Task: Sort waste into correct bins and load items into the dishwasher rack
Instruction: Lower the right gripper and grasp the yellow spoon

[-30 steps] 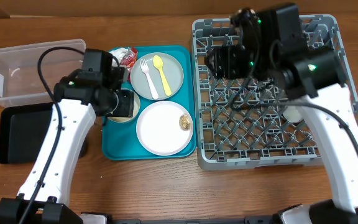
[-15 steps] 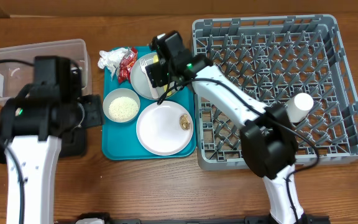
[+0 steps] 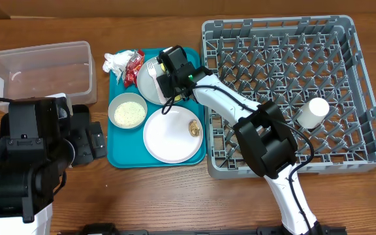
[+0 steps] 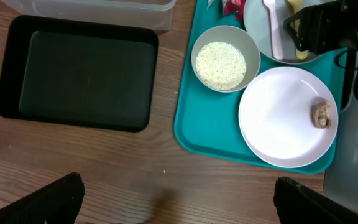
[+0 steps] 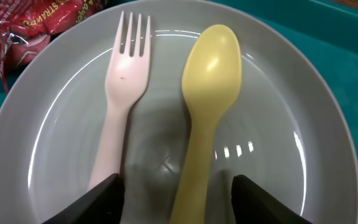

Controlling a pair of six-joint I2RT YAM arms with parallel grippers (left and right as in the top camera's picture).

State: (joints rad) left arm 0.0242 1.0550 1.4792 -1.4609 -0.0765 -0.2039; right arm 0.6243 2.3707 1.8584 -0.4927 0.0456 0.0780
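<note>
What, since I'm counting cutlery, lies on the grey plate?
A white fork and a yellow spoon lie side by side on the plate. Their handle ends run out of view near the right pincer.

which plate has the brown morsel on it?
The white plate at the teal tray's near end; the morsel sits by its rim. The grey-blue plate carries the fork and spoon.
</note>
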